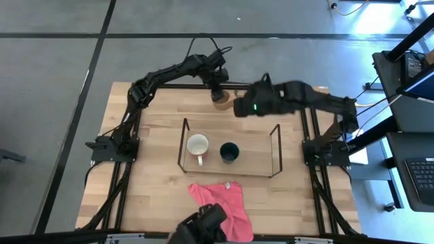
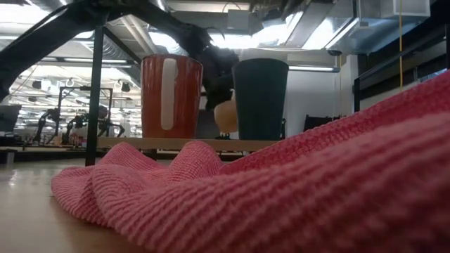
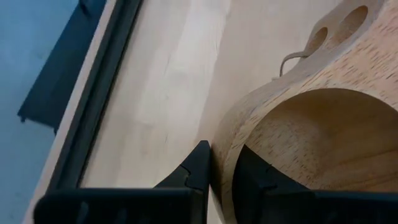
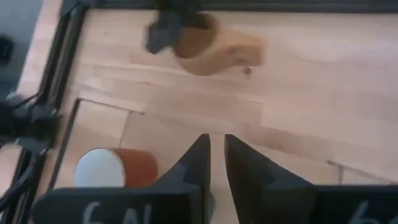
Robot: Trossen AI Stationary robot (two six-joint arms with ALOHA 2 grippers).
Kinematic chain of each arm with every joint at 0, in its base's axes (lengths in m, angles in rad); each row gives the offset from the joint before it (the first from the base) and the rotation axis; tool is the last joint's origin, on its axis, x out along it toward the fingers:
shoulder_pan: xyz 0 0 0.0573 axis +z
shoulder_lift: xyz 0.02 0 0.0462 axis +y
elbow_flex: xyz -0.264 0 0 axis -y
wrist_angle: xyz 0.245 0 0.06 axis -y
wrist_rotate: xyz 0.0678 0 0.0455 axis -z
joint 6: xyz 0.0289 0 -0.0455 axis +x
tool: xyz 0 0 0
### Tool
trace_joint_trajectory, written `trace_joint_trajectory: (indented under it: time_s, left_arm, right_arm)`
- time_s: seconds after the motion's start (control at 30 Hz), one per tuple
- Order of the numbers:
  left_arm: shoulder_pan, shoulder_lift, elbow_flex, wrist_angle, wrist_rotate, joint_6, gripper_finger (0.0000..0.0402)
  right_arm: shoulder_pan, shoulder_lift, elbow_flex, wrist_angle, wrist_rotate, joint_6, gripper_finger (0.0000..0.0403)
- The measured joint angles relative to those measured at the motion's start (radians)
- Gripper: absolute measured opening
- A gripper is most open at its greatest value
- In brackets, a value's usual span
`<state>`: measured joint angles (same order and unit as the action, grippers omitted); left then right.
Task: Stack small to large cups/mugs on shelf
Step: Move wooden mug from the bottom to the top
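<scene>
The tan wooden cup (image 1: 222, 104) is near the table's far edge, behind the shelf (image 1: 274, 146); it also shows in the right wrist view (image 4: 214, 46). My left gripper (image 1: 218, 93) is shut on its rim. The reddish mug with the white inside (image 1: 198, 145) and the dark green cup (image 1: 229, 152) stand upright on the shelf's floor, the mug to the left. My right gripper (image 4: 215, 155) is slightly open and empty, hovering just right of the wooden cup, above the shelf's far side. My left gripper has the wooden cup's wall at the rim (image 3: 222, 163), one finger (image 3: 249, 171) inside the hollow and one (image 3: 198, 167) outside. The fingers come from above, pointing down. The stubby handle with its two holes (image 3: 348, 22) is on the side away from the fingers. Whether the cup's base is on the table, I cannot tell.
A pink knitted cloth (image 1: 220, 201) lies crumpled at the table's near edge and fills the front of the low view (image 2: 281, 197). A black frame (image 1: 125, 146) runs along the table's sides. Bare wood shows left and right of the shelf.
</scene>
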<state>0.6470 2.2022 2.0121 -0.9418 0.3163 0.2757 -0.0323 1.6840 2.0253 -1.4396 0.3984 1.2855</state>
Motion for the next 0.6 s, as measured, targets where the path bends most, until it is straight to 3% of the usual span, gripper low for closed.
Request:
trace_joint_trajectory:
  time_s: [0.2,0.6]
  left_arm:
    - [-0.012,0.055,0.000,-0.008,-0.026,-0.011,0.0032]
    - [-0.059,0.103,-0.001,0.042,-0.097,-0.037,0.0032]
  right_arm:
    - [-0.171,0.006,0.000,0.097,-0.149,-0.223,0.0049]
    - [-0.416,0.006,-0.018,0.096,-0.290,-0.424,0.0049]
